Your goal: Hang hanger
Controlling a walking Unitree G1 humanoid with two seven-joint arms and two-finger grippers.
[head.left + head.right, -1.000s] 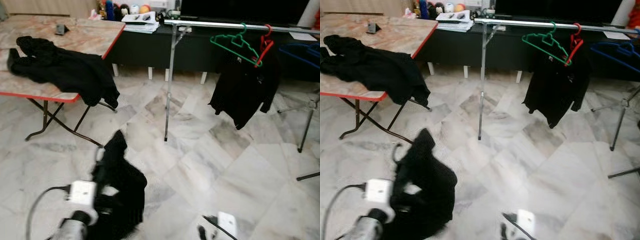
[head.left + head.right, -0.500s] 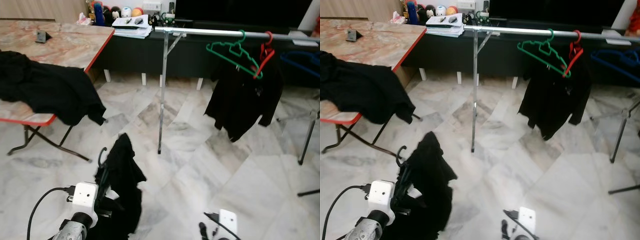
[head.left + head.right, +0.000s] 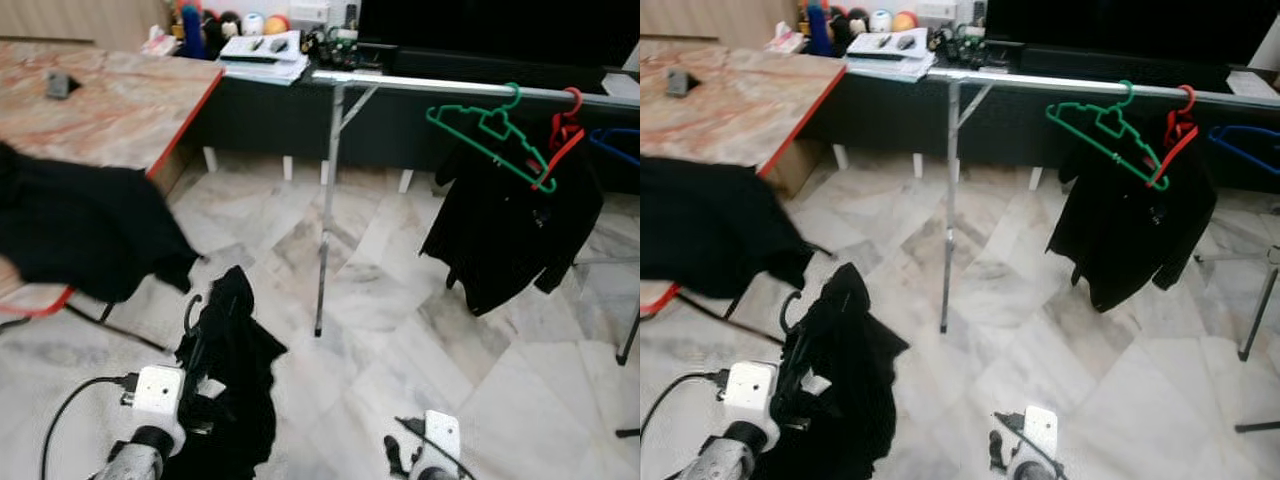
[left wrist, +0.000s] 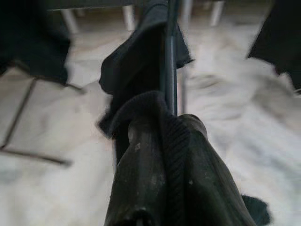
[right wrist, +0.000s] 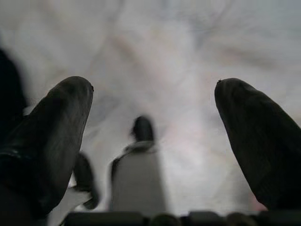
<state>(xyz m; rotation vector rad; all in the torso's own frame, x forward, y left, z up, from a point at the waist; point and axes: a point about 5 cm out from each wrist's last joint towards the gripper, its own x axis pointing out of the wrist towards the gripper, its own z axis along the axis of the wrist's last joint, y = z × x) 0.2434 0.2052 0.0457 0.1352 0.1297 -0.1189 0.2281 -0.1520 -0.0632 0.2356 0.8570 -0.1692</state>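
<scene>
My left gripper (image 4: 162, 155) is shut on a black hanger (image 4: 168, 52) with a black garment (image 3: 228, 365) draped over it, held low in front of me. The hanger's hook (image 3: 189, 309) pokes up at the garment's left, and the cloth hides the fingers in the eye views. A silver clothes rail (image 3: 450, 87) runs ahead on the right, its upright pole (image 3: 325, 215) just past the held garment. My right gripper (image 5: 150, 136) hangs low at the right, open with nothing in it, over bare floor.
A green hanger (image 3: 485, 125), a red hanger (image 3: 560, 135) carrying a black garment (image 3: 510, 230), and a blue hanger (image 3: 615, 140) hang on the rail. A red-edged table (image 3: 120, 90) on the left holds black clothing (image 3: 80, 225). Behind stands a dark cabinet (image 3: 270, 100). Marble floor (image 3: 400, 340) lies between.
The whole picture has shifted, so the camera moved: the table has slid left and the rail stands a bit nearer. The hanger and garment stay in my left gripper.
</scene>
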